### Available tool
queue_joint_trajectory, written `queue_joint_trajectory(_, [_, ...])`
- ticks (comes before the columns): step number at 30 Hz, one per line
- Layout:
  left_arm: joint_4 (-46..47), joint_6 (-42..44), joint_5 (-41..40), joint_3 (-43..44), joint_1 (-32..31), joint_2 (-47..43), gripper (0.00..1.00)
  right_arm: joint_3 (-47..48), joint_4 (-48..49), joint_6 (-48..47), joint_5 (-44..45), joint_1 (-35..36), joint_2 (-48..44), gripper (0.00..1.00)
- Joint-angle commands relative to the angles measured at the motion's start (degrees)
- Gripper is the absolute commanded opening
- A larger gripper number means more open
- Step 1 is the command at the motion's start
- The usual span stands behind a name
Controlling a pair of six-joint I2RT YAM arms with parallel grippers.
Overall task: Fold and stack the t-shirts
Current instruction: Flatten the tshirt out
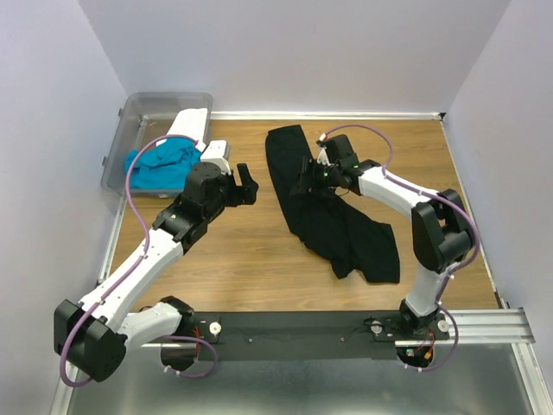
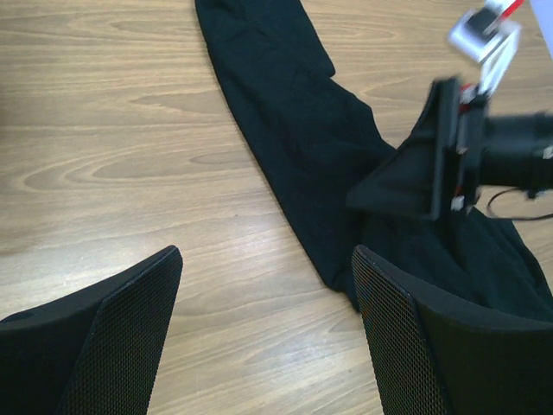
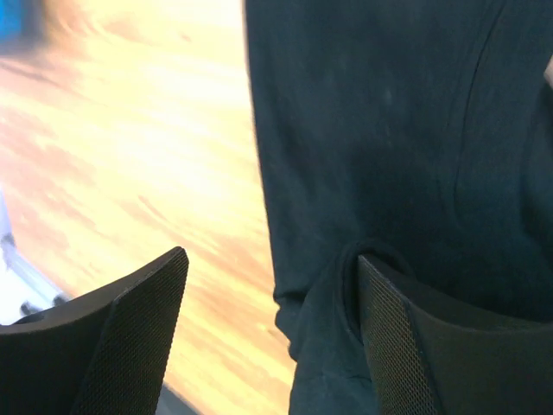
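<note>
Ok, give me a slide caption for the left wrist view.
Left gripper open above the table, facing the black t-shirt and right gripper.

black t-shirt (image 1: 333, 216): crumpled long strip on table (image 1: 233, 251) | turquoise t-shirt (image 1: 160, 164): bunched in bin (image 1: 138, 108)

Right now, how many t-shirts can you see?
3. A black cloth t-shirt lies on the wooden table; a turquoise-blue cloth t-shirt sits in the clear plastic bin, far left; a white cloth t-shirt lies at its right edge. More may be hidden.
</note>
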Motion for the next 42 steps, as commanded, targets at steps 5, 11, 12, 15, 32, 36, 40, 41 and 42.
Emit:
queue_joint_trajectory(5, [-0.3, 0.3, -2.0, 0.3, -0.1, -0.8, 0.88, -4.7, -7.5, -7.9, 8.1, 0.5, -14.2, 0.84])
queue_joint_trajectory(11, [0.5, -0.1, -0.6, 1.8, -0.2, 1.8, 0.87, -15.0, -19.3, -4.8, 9.0, 0.5, -29.1, 0.85])
queue_joint_trajectory(12, [0.7, -0.2, -0.3, 1.9, -0.2, 2.2, 0.87, -15.9, -20.5, -4.0, 8.8, 0.5, -30.5, 0.84])
queue_joint_trajectory(15, [1.1, -0.6, 0.7, 2.7, -0.2, 3.7, 0.87, -19.1, -25.8, -1.8, 8.3, 0.5, -34.4, 0.84])
queue_joint_trajectory(32, [2.4, -1.3, 3.1, 3.0, -0.4, 7.2, 0.87, -29.5, -31.2, 0.4, 0.5, 0.7, -36.0, 0.59])
queue_joint_trajectory(36, [2.6, -1.7, 3.2, 2.8, -0.6, 7.5, 0.87, -30.8, -29.8, 1.0, -0.9, 1.3, -36.1, 0.57])
queue_joint_trajectory(40, [2.6, -1.9, 3.3, 2.8, -0.7, 7.8, 0.87, -32.1, -28.2, 2.0, -1.9, 1.9, -35.6, 0.52])
queue_joint_trajectory(41, [2.7, -1.8, 3.4, 2.8, -0.7, 7.9, 0.87, -32.6, -27.4, 2.1, -2.2, 2.2, -35.4, 0.52])
queue_joint_trajectory(42, [2.6, -1.8, 3.4, 2.7, -0.8, 7.8, 0.87, -32.8, -27.0, 2.2, -2.5, 2.4, -35.3, 0.52])
